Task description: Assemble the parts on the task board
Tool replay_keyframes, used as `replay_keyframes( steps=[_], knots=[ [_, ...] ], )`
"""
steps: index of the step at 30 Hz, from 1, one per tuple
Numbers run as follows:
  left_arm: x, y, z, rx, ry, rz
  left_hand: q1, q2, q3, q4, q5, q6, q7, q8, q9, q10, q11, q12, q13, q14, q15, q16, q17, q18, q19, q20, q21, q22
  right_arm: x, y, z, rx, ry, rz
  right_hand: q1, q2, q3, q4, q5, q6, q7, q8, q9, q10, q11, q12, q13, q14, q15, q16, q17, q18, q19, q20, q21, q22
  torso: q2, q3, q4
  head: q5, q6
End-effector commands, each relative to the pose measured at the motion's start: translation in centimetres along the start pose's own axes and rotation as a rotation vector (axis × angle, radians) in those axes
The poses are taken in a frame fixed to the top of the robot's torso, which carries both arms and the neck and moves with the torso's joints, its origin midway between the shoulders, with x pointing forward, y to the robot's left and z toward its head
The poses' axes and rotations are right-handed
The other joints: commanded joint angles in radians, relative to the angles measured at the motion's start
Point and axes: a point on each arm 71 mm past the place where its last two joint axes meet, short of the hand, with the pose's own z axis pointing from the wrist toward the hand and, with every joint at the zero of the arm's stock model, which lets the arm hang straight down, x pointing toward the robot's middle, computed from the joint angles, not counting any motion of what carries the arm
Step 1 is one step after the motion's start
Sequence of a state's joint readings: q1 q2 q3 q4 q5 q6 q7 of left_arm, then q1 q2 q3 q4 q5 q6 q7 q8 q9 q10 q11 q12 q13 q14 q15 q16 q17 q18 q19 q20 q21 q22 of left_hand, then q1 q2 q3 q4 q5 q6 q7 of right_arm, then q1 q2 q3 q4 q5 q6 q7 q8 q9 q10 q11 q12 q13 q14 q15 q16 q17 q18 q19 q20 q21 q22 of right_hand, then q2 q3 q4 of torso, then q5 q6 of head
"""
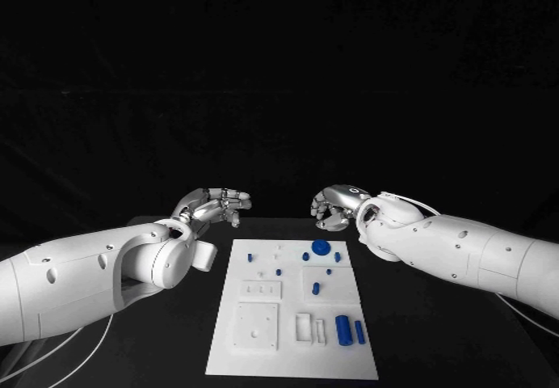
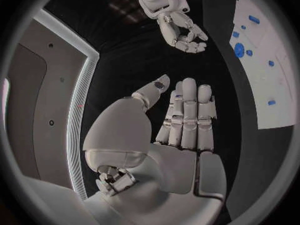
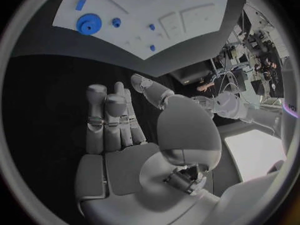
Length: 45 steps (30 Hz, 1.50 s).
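The white task board (image 1: 263, 349) lies in the middle of the black table. Blue parts lie on it: a round disc (image 1: 319, 246) at its far end, small pieces (image 1: 306, 256) beside the disc, and two cylinders (image 1: 344, 329) near the front right. My left hand (image 1: 216, 206) hovers past the board's far left corner and my right hand (image 1: 338, 206) past its far right corner. Both hold nothing. In the left wrist view the left hand's fingers (image 2: 187, 117) lie side by side, with the board (image 2: 275, 95) off to one side. In the right wrist view the right hand (image 3: 119, 130) is likewise empty, away from the disc (image 3: 88, 23).
White raised blocks and slots (image 1: 258, 326) take up the board's near half. Black table (image 1: 174, 339) lies bare on either side of the board. The right hand (image 2: 184, 35) shows across from the left hand in the left wrist view.
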State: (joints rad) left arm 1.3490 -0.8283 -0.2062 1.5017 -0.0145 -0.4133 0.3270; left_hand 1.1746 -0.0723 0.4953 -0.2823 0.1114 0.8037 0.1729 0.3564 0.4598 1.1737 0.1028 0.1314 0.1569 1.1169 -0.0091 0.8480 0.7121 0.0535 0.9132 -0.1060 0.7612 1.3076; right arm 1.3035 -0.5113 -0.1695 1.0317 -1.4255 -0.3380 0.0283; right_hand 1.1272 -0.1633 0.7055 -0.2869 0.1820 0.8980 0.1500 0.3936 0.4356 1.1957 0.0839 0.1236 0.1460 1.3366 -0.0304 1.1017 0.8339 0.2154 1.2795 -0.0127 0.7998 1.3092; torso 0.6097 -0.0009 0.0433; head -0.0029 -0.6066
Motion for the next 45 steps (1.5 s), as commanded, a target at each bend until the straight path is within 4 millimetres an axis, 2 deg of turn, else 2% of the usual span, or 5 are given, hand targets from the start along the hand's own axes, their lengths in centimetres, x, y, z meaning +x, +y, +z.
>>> replay_keyframes(
  steps=[1,12,27,29,45],
  knots=[
    [0.5,-0.7,-0.2,0.026,0.042,0.006,-0.008,-0.001,0.005,-0.001,0.001,0.008,0.002,-0.005,0.002,0.009,-0.002,-0.005,0.002,0.004,-0.001,0.006,0.001,0.032,0.000,-0.004,0.007,0.024,0.5,0.0,0.1,0.002,0.034,-0.134,0.009,-0.001,0.005,0.000,-0.007,0.008,0.001,-0.004,0.001,0.009,-0.001,-0.008,0.001,0.000,-0.001,0.005,-0.002,0.046,0.054,-0.063,0.008,0.025,0.026,0.0013,0.0134,-0.005,0.006],
    [0.7,-1.7,-0.5,0.045,0.052,0.004,-0.032,-0.008,0.013,0.001,-0.003,0.016,-0.001,-0.006,0.007,0.018,0.000,-0.012,0.006,-0.030,0.004,-0.024,-0.024,0.023,-0.038,0.002,-0.006,0.015,2.3,-0.4,0.5,0.028,0.053,-0.183,0.006,-0.017,0.012,0.004,-0.033,0.010,-0.002,-0.012,-0.001,0.006,0.003,-0.022,0.001,-0.001,0.003,0.019,-0.015,0.046,0.057,-0.064,0.030,0.023,0.063,0.0024,0.0338,-0.017,0.024],
    [1.2,-1.9,-0.3,0.047,0.061,0.002,-0.048,-0.017,0.012,0.005,-0.006,0.005,0.005,-0.016,0.006,-0.001,0.007,-0.033,0.003,-0.025,0.009,-0.020,-0.030,0.026,-0.036,0.005,0.002,0.014,3.8,-0.1,0.5,0.029,0.072,-0.201,0.000,-0.028,0.014,0.008,-0.042,0.002,-0.002,-0.023,-0.003,-0.008,0.010,-0.041,-0.005,-0.003,0.010,0.031,-0.028,0.046,0.055,-0.063,0.041,0.021,0.094,0.0031,0.0403,-0.020,0.027],
    [1.2,-1.9,-0.4,0.047,0.062,0.001,-0.050,-0.018,0.012,0.006,-0.007,0.004,0.005,-0.017,0.006,-0.002,0.008,-0.034,0.003,-0.024,0.010,-0.019,-0.031,0.027,-0.036,0.006,0.002,0.013,3.9,-0.1,0.6,0.030,0.074,-0.207,0.000,-0.029,0.014,0.008,-0.044,0.002,-0.002,-0.024,-0.003,-0.009,0.011,-0.043,-0.006,-0.003,0.011,0.032,-0.030,0.046,0.055,-0.063,0.041,0.021,0.100,0.0004,0.0531,-0.033,0.031],
    [1.4,-2.0,-0.5,0.049,0.067,-0.001,-0.057,-0.022,0.012,0.009,-0.011,0.002,0.007,-0.020,0.007,-0.005,0.009,-0.040,0.003,-0.022,0.011,-0.017,-0.033,0.030,-0.034,0.007,0.005,0.013,4.0,-0.5,0.8,0.058,0.063,-0.254,0.001,-0.036,0.019,0.012,-0.060,0.001,-0.001,-0.029,-0.004,-0.009,0.013,-0.051,-0.009,-0.005,0.013,0.042,-0.041,0.046,0.053,-0.061,0.046,0.020,0.129,-0.0012,0.0629,-0.042,0.036]
  ],
)
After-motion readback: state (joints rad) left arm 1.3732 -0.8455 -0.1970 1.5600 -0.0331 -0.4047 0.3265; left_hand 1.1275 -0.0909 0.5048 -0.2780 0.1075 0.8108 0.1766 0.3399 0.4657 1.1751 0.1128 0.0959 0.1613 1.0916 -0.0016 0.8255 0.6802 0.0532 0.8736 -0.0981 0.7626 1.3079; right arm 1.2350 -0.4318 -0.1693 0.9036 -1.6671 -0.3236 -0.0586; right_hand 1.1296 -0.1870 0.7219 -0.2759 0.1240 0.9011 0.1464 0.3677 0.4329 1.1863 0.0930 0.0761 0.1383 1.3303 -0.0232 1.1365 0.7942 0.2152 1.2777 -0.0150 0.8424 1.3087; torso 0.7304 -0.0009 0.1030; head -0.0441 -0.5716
